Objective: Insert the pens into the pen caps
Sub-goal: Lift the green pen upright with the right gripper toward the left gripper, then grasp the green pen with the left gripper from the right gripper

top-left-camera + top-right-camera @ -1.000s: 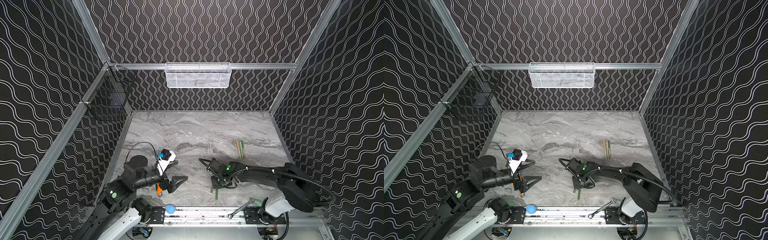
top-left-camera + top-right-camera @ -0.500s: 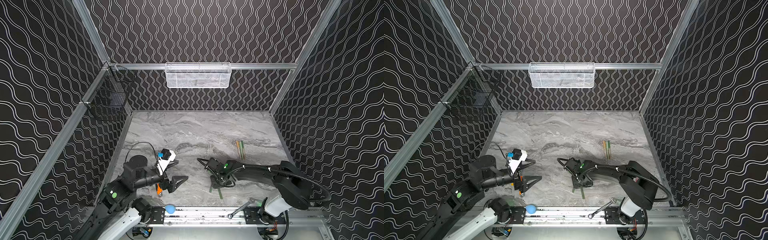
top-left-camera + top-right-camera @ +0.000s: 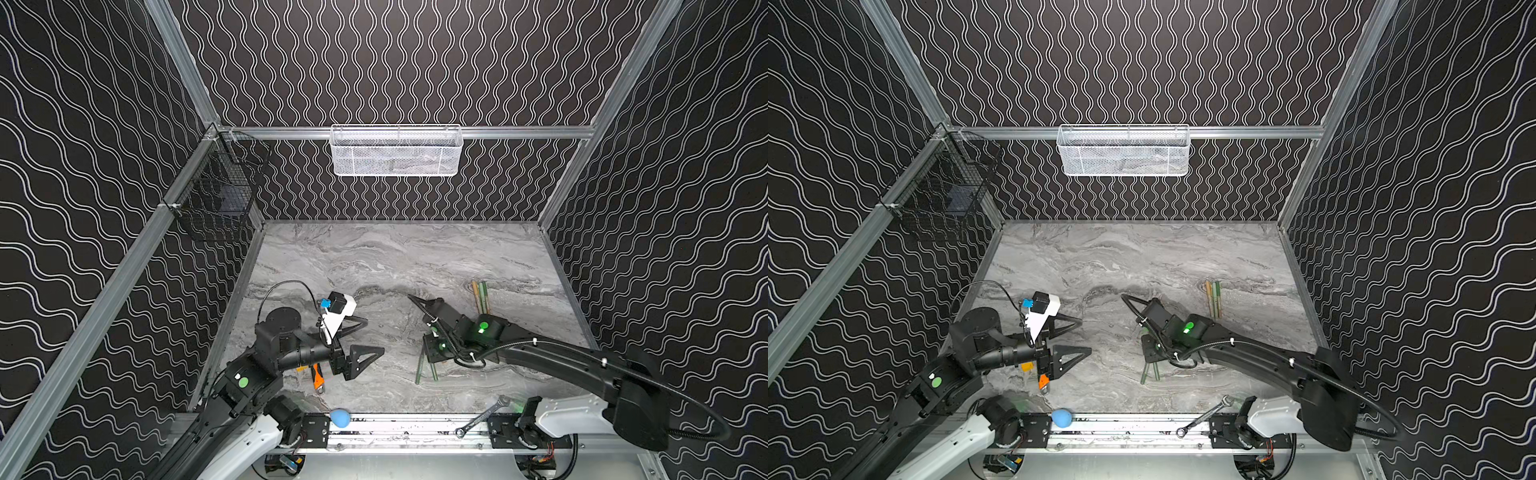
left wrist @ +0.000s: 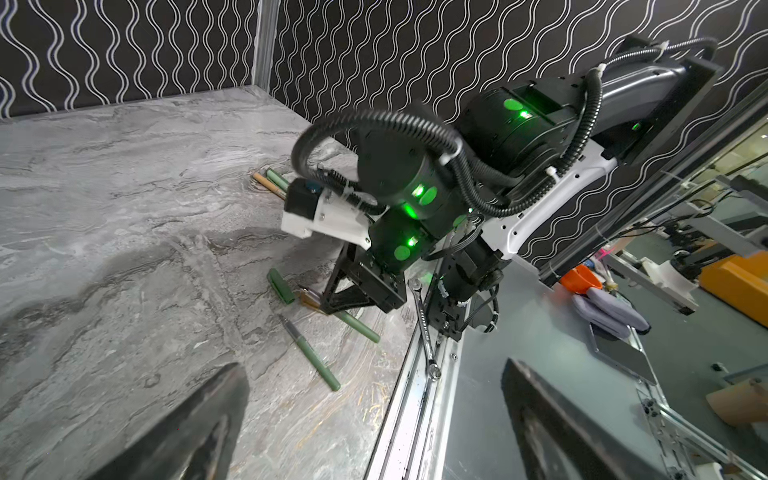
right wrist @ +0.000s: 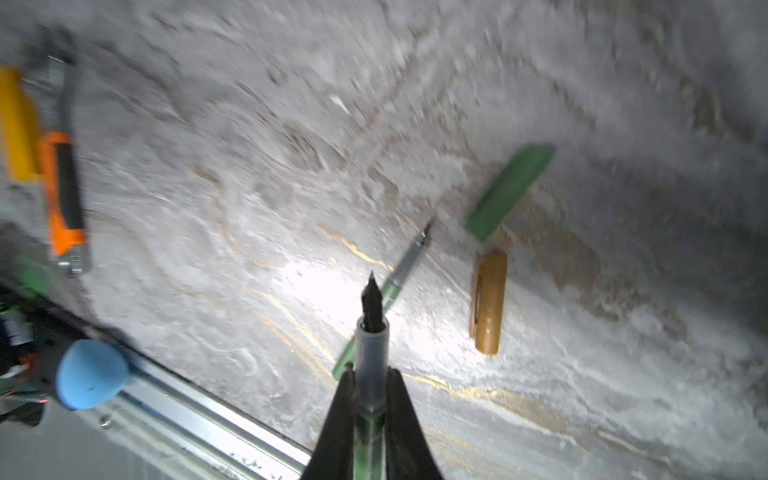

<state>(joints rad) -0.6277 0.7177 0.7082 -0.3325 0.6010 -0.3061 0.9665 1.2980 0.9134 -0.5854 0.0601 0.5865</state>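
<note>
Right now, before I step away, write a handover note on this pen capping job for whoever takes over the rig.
Right gripper: shut on a green pen, bare nib pointing out past the fingertips.
Left gripper: open, empty, above the utility knife at the front left.
On the table: a second green pen, uncapped, lies beside the held one. A green cap and a tan cap lie just past the nibs. Three more pens lie side by side at the back right; I cannot tell if they are capped.
Done: one pen gripped.
Left: cap both green pens.
</note>
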